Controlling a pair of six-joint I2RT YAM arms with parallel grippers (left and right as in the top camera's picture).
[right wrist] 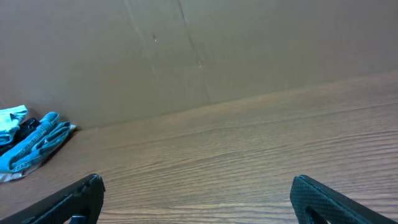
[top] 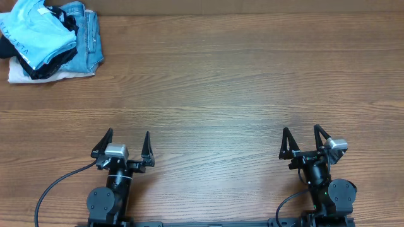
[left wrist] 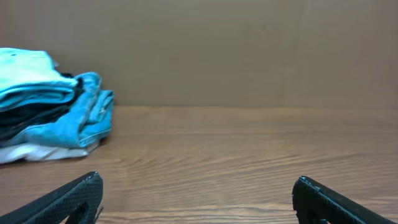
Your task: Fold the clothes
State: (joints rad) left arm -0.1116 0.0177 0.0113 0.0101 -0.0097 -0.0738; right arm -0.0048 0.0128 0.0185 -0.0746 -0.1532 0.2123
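Observation:
The light sky-blue T-shirt (top: 35, 31) lies folded on top of a pile at the table's far left corner; the left wrist view shows the T-shirt (left wrist: 28, 78) at its left edge, and the right wrist view shows a sliver of the T-shirt (right wrist: 11, 118) far off. My left gripper (top: 128, 140) moves open above the table near the front edge at the left, far from the pile. At the front right, my right gripper (top: 301, 133) is open too. Nothing sits between either pair of fingers.
Under the T-shirt lie a black garment (top: 53, 63), blue denim jeans (top: 88, 38) and a white cloth (top: 25, 74). A brown cardboard wall (left wrist: 205, 50) backs the wooden table (top: 221, 94).

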